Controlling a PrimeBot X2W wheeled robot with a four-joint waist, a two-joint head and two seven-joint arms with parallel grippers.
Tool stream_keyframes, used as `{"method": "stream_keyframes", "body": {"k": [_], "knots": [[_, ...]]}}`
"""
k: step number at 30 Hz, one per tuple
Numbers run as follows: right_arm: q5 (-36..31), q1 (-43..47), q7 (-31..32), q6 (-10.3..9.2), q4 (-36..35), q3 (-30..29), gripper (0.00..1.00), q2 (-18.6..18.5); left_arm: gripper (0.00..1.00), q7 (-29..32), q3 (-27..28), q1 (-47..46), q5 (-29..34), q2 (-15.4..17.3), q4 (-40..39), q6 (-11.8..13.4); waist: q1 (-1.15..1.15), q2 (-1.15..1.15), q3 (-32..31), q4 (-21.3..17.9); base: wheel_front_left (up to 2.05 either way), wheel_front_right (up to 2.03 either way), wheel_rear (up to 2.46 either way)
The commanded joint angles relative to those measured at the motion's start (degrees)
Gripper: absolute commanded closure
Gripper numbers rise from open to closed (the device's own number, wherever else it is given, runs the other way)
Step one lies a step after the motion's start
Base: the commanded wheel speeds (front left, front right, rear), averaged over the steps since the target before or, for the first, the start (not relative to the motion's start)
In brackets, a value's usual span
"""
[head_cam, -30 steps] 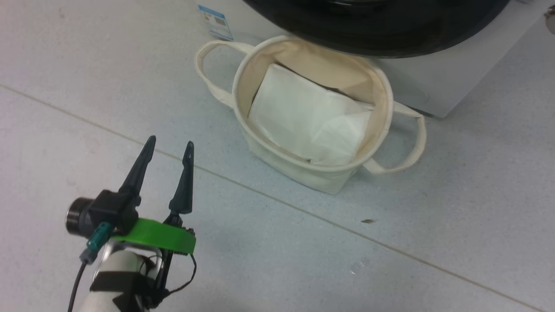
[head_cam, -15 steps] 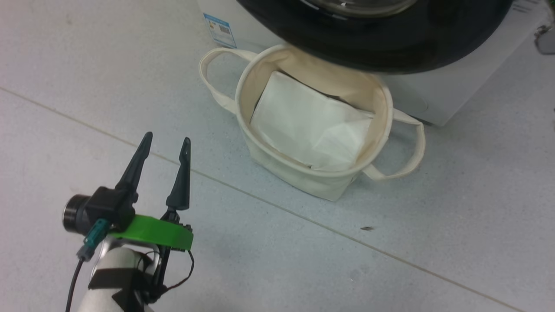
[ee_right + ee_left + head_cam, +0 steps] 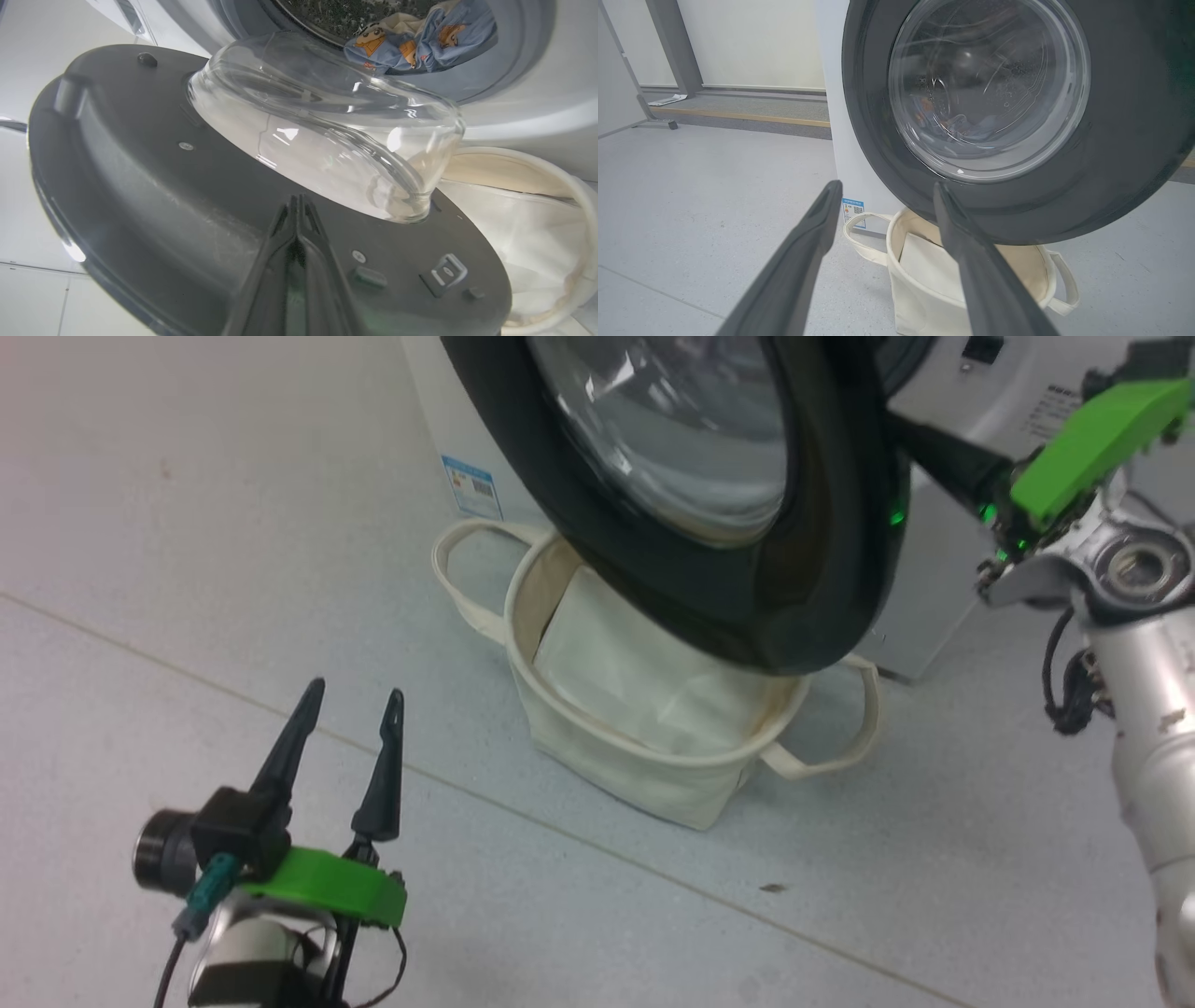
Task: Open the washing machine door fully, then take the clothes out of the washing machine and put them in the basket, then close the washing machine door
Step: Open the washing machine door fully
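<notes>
The washing machine door [image 3: 822, 579] stands partly open, swung out from the washing machine [image 3: 448, 429] so that its lower rim hangs over the basket [image 3: 616, 770] on the floor. The clothes [image 3: 420, 42] lie bunched inside the drum. The right hand [image 3: 297, 200] has its fingers pressed together, pinching nothing, with the tips set at the door's grey inner face. The left hand [image 3: 357, 689] hovers high over the floor, spread and empty, well apart from the basket. The main risk seems to be a slip: closed fingertips pushing on a smooth, sloping panel could skate off, leaving the door short of fully open. The rim may also brush the basket's edge and drag or tip it. Whether the tips truly touch the door is hard to judge. The door hides the basket's far side and part of the white sheet [image 3: 616, 681] inside it, the hinge is cut off, and I cannot count the garments.
</notes>
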Motion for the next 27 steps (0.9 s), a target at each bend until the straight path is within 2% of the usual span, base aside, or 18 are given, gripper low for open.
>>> {"method": "stream_keyframes", "body": {"k": [1, 13, 19, 27], "knots": [[0.93, 0.97, 0.36, 0.36, -3.60, 1.12, 1.00, 0.91, 0.00, -0.69, 2.43, 0.07, 0.78, 1.11, -1.30, -0.20, 0.00, 0.00, -2.16, -0.02, 0.00, 0.00, 0.00], [1.98, 9.91, -1.00, 0.36, -11.19, 9.33, 1.00, 4.78, 0.00, -0.69, 2.74, 3.71, 1.39, 1.14, -0.27, -0.46, 0.00, 0.00, -7.74, 1.00, 0.00, 0.00, 0.00], [0.37, 12.10, -4.90, 0.36, -12.24, 15.22, 1.00, 7.71, 0.00, -0.69, 2.99, 4.91, 1.38, 1.32, -0.16, -0.55, 0.00, 0.00, -9.00, 1.89, 0.00, 0.00, 0.00], [0.35, 11.85, -11.92, 0.36, -10.08, 20.67, 1.00, 10.76, 0.00, -0.69, 3.16, 4.83, 1.41, 1.39, -0.50, -0.55, 0.00, 0.00, -8.75, 4.06, 0.00, 0.00, 0.00]]}}
